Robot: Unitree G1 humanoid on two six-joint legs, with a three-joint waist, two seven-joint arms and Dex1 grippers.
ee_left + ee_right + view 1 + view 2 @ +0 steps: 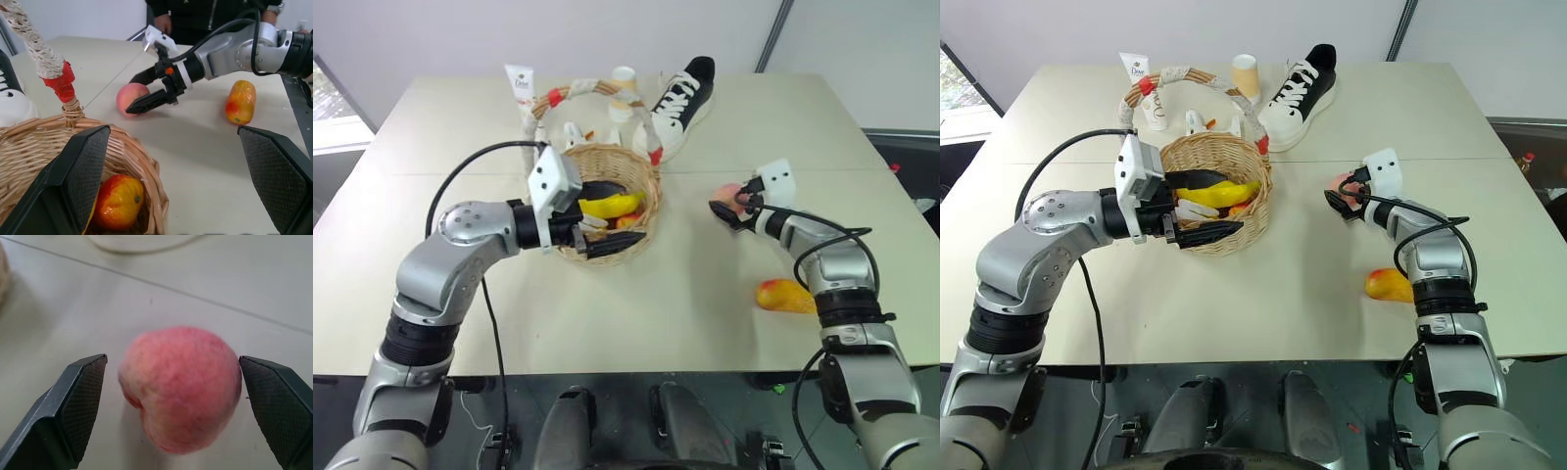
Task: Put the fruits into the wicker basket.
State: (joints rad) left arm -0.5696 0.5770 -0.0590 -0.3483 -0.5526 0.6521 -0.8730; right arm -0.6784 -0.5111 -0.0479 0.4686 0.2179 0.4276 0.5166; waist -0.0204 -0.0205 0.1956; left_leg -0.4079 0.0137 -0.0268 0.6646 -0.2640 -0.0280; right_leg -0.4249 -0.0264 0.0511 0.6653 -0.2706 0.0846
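The basket (607, 201) already holds a banana (612, 205) and an orange-red fruit (116, 201), so part of the job looks done; the peach (181, 387) and a mango (786, 295) lie on the table (636, 304), still to go in. The right gripper (171, 401) is wide open with nothing in it; the peach sits between its fingers, touching neither as far as I can tell, so closing on it seems the next step; the mango lies behind that gripper, nearer the robot. The left gripper (592, 231) is also wide open and empty, its fingers over the basket's near rim, the fruits just below and beyond them. Past the basket stand a shoe (680, 103), a tube (522, 98) and a cup (624, 86), well away from the right gripper; the tall handle (582, 91) arches over the basket and could hinder a drop from above.
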